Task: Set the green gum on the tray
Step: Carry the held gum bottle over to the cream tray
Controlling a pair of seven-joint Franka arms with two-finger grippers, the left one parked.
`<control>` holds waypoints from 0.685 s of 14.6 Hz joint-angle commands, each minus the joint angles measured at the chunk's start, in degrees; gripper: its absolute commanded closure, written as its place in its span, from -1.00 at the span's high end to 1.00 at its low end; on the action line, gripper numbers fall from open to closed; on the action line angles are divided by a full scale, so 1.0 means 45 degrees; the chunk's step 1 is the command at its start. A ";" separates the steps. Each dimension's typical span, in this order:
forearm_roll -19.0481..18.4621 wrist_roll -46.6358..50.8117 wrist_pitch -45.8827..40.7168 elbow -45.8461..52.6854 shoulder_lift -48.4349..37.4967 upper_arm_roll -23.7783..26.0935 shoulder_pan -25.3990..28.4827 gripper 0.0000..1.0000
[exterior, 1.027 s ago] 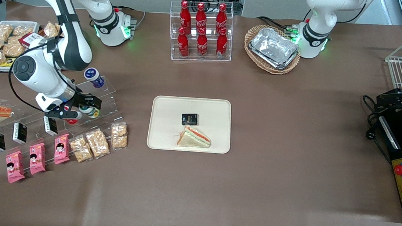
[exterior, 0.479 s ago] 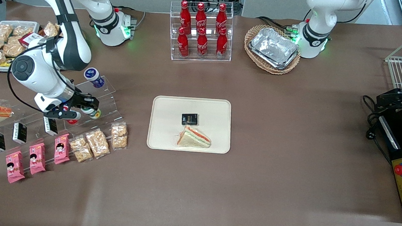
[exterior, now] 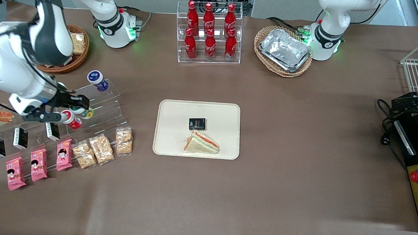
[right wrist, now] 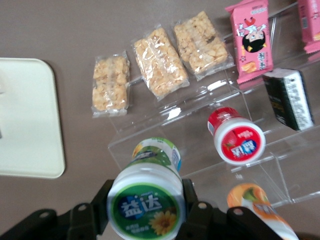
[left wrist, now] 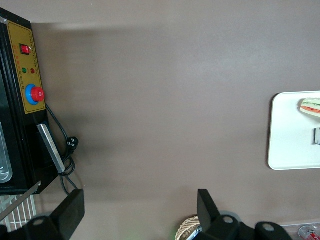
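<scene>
end effector (exterior: 79,107) clenched on green gum (right wrist: 146,202), lifted above the clear stepped stand (exterior: 97,106), well apart from the tray's (exterior: 167,107) nearest edge; bare worktop (exterior: 142,88) between.

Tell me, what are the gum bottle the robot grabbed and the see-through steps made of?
The green gum, held in the gripper above the steps, looks like plastic: smooth glossy lid, printed label. The see-through steps look like clear acrylic, maybe glass: shiny edges with the table showing through.

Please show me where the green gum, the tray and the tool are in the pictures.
green gum (right wrist: 146,209): right wrist view, on its green-and-white lid.
tray (exterior: 224,113): front view, on a bare part near its rim.
tool (exterior: 79,107): front view, midway between its fingertips, above the clear stand.
</scene>
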 commanded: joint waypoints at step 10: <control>0.0412 0.4594 -0.2469 0.3138 0.0701 0.0756 0.2304 -0.39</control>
